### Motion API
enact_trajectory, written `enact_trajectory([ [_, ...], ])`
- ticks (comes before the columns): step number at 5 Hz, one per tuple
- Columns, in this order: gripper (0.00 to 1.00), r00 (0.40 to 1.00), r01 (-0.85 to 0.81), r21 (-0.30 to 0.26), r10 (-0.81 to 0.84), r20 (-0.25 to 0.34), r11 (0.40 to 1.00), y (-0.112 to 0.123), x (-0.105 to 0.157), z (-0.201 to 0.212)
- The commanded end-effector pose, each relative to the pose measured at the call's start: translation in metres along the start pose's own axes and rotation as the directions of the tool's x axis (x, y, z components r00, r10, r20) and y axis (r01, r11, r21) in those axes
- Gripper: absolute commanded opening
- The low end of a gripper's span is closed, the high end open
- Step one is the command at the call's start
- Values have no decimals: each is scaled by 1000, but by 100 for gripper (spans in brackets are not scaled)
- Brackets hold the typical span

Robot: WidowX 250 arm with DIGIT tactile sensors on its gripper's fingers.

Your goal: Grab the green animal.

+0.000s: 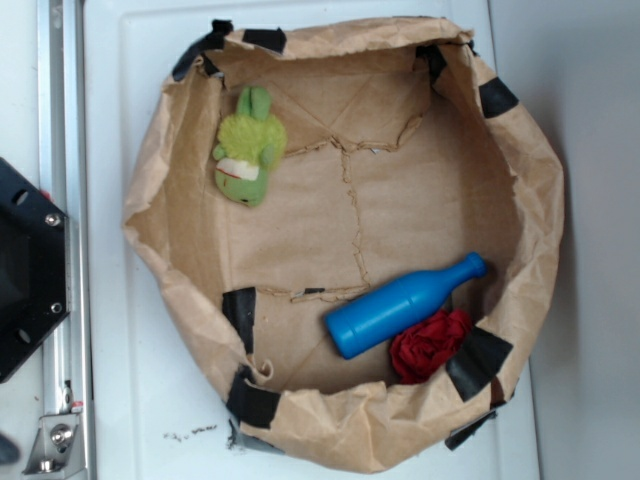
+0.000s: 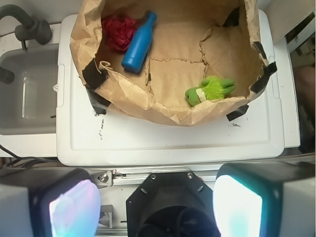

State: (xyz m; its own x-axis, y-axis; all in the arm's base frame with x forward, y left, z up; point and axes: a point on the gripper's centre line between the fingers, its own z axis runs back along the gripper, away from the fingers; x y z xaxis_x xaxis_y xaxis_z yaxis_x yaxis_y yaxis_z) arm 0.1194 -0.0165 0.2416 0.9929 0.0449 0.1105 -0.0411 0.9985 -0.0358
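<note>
Where the paper tub's wall folds in at its upper left in the exterior view, you'll find the green animal (image 1: 247, 148) lying on its side on the paper floor, legs toward the rim and its white-and-red mouth patch toward the tub's middle. It touches nothing but the paper, close against the wall. In the wrist view the same toy (image 2: 210, 90) sits low and to the right, just behind the near wall.

The tub (image 1: 175, 270) is a crumpled brown paper bag rolled down into a shallow bowl, its rim held with strips of black tape (image 1: 238, 310). At the far side from the toy, well apart from it, a blue bottle (image 1: 400, 305) lies on its side with its neck pointing toward the wall. A red cloth (image 1: 432, 345) is bunched right beside the bottle's body, touching it, tucked against the tub's wall.

The tub rests on a white surface (image 1: 120, 300). A metal rail (image 1: 62, 150) runs along its edge, and a grey sink (image 2: 24, 94) shows beside it in the wrist view.

Your hand (image 2: 155, 207) hangs outside the tub, over the rail, well short of the toy. Its two fingers (image 2: 74, 210) stand wide apart with nothing between them.
</note>
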Motion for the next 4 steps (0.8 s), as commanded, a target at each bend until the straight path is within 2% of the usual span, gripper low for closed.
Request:
enact_trajectory([
  [1, 100, 980, -178, 7, 177, 92, 984, 10, 95, 0],
  [2, 100, 906, -414, 35, 408, 115, 910, 19, 110, -17],
  [4, 100, 906, -414, 35, 408, 115, 910, 19, 110, -17],
])
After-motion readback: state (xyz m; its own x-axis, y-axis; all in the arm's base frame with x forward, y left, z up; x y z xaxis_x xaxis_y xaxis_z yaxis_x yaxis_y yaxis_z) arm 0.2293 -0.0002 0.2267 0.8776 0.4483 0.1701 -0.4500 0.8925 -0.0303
